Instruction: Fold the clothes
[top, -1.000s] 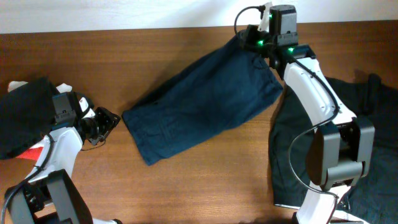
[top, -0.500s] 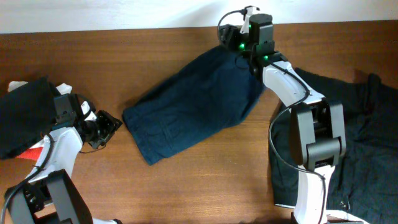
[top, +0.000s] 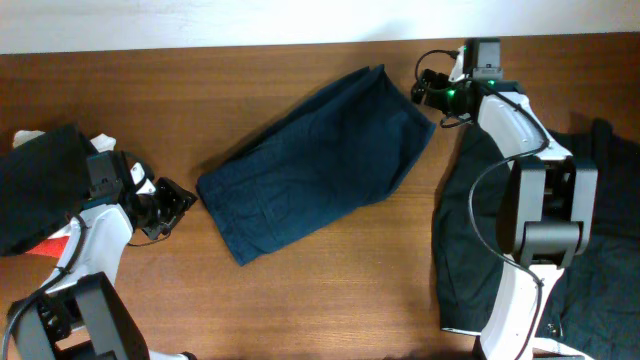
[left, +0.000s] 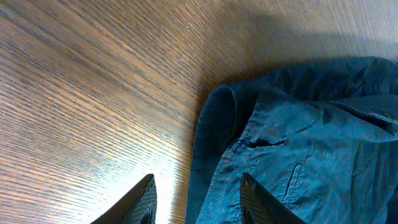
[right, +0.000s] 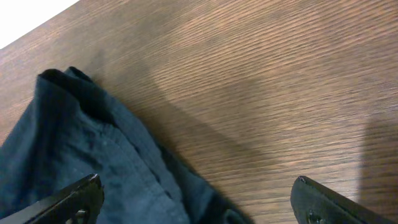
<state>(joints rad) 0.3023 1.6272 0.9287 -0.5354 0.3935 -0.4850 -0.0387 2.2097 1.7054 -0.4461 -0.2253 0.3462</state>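
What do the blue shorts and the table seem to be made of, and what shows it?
Blue shorts: soft woven cloth, perhaps cotton, matte; it creases and shows stitched seams and a pocket slit.
Table: wood or wood-look laminate, brown, slight sheen; fine straight grain lines, and light glints off it.

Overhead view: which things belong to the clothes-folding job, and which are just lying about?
For the job: navy shorts; black garment, right; black bundle, left, probably clothing too.
Lying about: white scrap; red item, both too small to identify.
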